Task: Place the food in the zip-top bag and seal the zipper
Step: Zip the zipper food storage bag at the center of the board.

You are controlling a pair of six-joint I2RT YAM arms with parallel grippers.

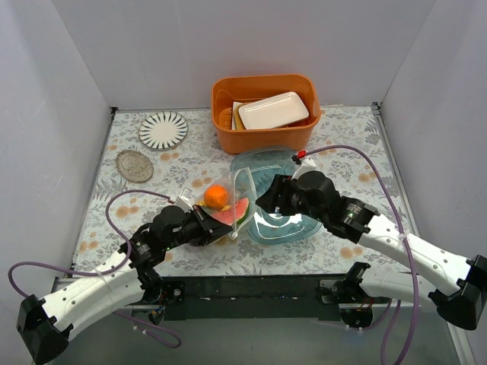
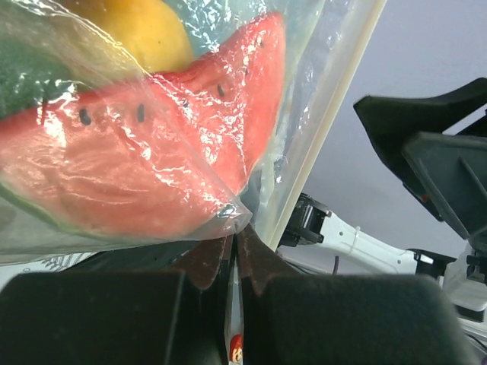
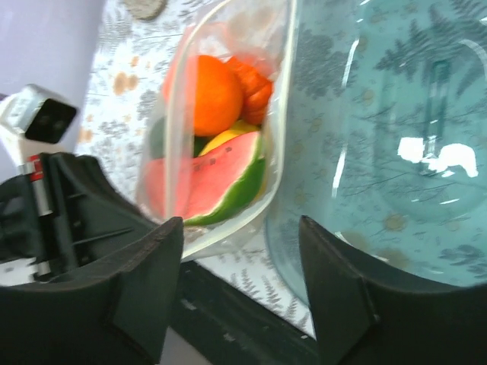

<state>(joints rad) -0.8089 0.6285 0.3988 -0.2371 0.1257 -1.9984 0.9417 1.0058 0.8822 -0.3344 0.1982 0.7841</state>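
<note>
Overhead, white walls (image 1: pixel 190 46) box in a floral table (image 1: pixel 194 156) and zip-top bag (image 1: pixel 237 185).

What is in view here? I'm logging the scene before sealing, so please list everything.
zip-top bag: 1, clear, table centre
zipper: 1, whitish, bag's edge facing the tray
orange: 1, orange, in bag
watermelon slice: 1, red with green rind, in bag
yellow fruit: 1, yellow, in bag beside orange
red fruit: 1, red-orange, in bag beside orange
tray: 1, clear blue-tinted, right of bag
bin: 1, orange, back centre
rectangular plate: 1, white, in bin
round plate: 1, white with dark stripes, back left
coaster: 1, beige, left
table: 1, floral-patterned
left gripper: black, shut on bag's corner
right gripper: black, open, over tray
</note>
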